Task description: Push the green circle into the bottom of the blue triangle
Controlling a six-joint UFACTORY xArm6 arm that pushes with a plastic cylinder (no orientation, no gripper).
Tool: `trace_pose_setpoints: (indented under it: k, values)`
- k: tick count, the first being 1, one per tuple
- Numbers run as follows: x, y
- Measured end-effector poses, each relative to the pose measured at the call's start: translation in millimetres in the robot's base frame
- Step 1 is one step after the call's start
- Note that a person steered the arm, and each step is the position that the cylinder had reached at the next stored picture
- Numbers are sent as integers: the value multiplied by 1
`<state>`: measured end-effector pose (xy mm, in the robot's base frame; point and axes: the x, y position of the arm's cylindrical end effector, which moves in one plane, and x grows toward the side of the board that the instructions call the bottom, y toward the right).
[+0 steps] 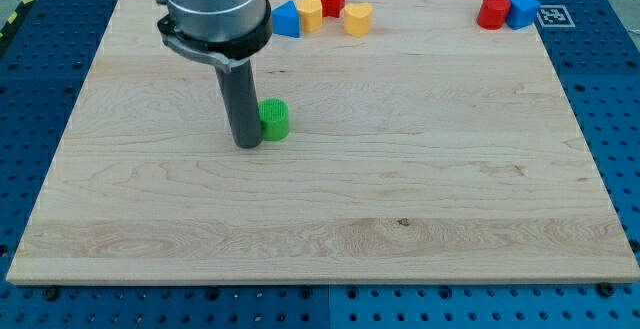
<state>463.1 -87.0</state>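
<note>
The green circle (274,119) is standing upright (no long axis showing) on the worktop (400,219), well below the blue triangle (286,20). My tip (247,144) is touching the circle's left side; no end effector jaws are fitted.

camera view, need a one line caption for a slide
My tip rests at the left of the green circle, apparently touching, with the blue triangle far up the wooden board.
</note>
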Motion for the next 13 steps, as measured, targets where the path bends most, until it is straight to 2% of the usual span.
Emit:
trace_pose_setpoints:
  k: [1, 4, 5, 10, 12, 13]
  values:
    - [-12, 3]
    - [6, 24]
    - [-5, 27]
    - [-120, 99]
    - [-164, 105]
    - [-135, 120]
